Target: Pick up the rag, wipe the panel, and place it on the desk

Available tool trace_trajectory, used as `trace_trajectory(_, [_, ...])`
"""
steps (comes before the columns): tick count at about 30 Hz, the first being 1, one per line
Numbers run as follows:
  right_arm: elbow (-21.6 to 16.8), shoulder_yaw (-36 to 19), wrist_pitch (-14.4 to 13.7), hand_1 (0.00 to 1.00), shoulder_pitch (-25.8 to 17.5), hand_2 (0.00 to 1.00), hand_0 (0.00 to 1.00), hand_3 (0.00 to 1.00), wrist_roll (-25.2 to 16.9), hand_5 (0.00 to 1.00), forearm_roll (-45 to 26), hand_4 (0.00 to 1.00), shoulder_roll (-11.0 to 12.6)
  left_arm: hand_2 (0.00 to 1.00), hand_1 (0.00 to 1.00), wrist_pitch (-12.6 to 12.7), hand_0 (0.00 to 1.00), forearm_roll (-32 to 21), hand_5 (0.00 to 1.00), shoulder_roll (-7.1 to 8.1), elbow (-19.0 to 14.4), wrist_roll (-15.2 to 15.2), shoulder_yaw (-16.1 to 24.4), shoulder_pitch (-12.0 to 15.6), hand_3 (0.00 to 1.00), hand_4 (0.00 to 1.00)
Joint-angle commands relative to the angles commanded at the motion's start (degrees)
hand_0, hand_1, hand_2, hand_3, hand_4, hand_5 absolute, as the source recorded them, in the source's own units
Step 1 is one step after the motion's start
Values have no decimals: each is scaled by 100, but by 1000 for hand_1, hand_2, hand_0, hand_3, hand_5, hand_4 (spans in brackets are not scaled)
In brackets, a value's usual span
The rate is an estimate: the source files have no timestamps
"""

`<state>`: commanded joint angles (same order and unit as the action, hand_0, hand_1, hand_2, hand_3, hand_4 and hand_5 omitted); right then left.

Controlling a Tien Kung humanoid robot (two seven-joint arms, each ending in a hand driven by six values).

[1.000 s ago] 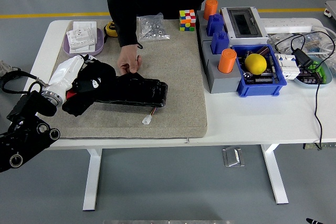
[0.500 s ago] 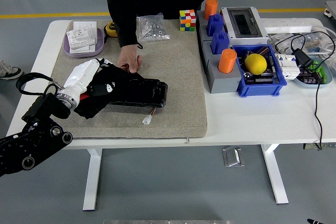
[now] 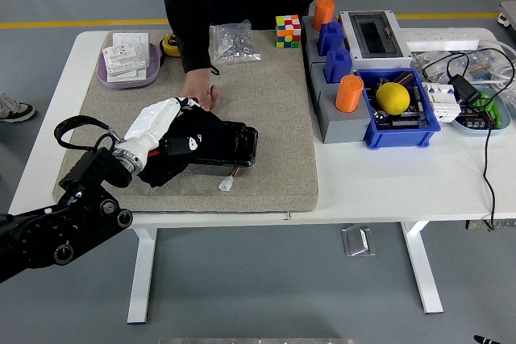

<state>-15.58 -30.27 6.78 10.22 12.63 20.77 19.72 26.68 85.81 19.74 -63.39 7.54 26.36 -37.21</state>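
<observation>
Pressing a crumpled black rag [image 3: 165,168], seemingly clutched, the left hand [image 3: 179,136] rubs the glossy rectangular panel [image 3: 230,144] (person's hand [image 3: 198,86] steadying).

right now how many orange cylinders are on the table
2: one orange cylinder at the back of the grey block, the other orange cylinder near its front, beside the blue bin.

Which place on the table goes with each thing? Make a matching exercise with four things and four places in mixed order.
Things:
1. yellow ball
2. colour cube
3. black panel
4. person's hand

Places:
A. on the grey mat, under the robot's left hand
B. in the blue bin
C. at the panel's far edge
D. at the mat's far edge

Pairs: 1-B, 2-D, 3-A, 4-C
</observation>
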Motion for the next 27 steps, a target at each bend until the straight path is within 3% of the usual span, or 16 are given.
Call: trace_trajectory(27, [9, 138, 26, 646, 44, 715, 783, 660, 2, 536, -36, 998, 48, 568, 187, -12, 307, -30, 2, -526, 162, 81, -621, -417, 539, 365])
